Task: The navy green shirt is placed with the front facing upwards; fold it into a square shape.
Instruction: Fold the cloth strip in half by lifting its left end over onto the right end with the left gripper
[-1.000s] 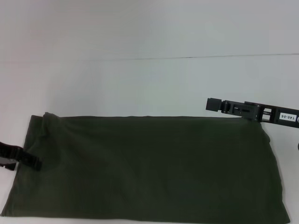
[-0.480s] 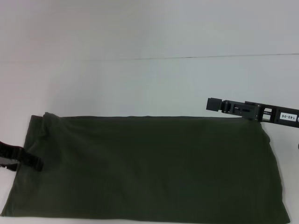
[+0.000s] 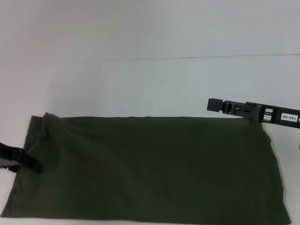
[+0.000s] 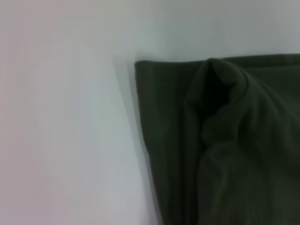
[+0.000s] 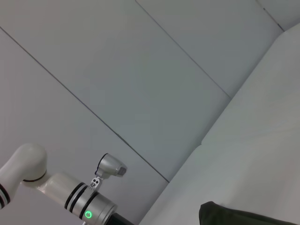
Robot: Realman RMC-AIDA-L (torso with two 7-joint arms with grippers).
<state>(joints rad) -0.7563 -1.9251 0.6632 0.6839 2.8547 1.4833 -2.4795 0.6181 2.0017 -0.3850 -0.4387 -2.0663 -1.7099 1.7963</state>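
Observation:
The navy green shirt [image 3: 150,168] lies flat on the white table [image 3: 140,89] as a wide rectangle, plain dark olive cloth up, no print or collar showing. Its far left corner has a small raised fold [image 3: 47,123], which the left wrist view shows close up as a bump in the shirt [image 4: 234,154]. My left gripper [image 3: 28,161] reaches in from the left and rests on the shirt's left edge. My right gripper [image 3: 216,105] hangs level just beyond the far right corner, pointing left. A bit of the shirt [image 5: 243,216] shows in the right wrist view.
Bare white tabletop stretches behind the shirt up to a seam line [image 3: 187,57]. The shirt's near edge runs along the bottom of the head view. The right wrist view looks across to a grey panelled wall [image 5: 140,70] and my left arm [image 5: 70,197].

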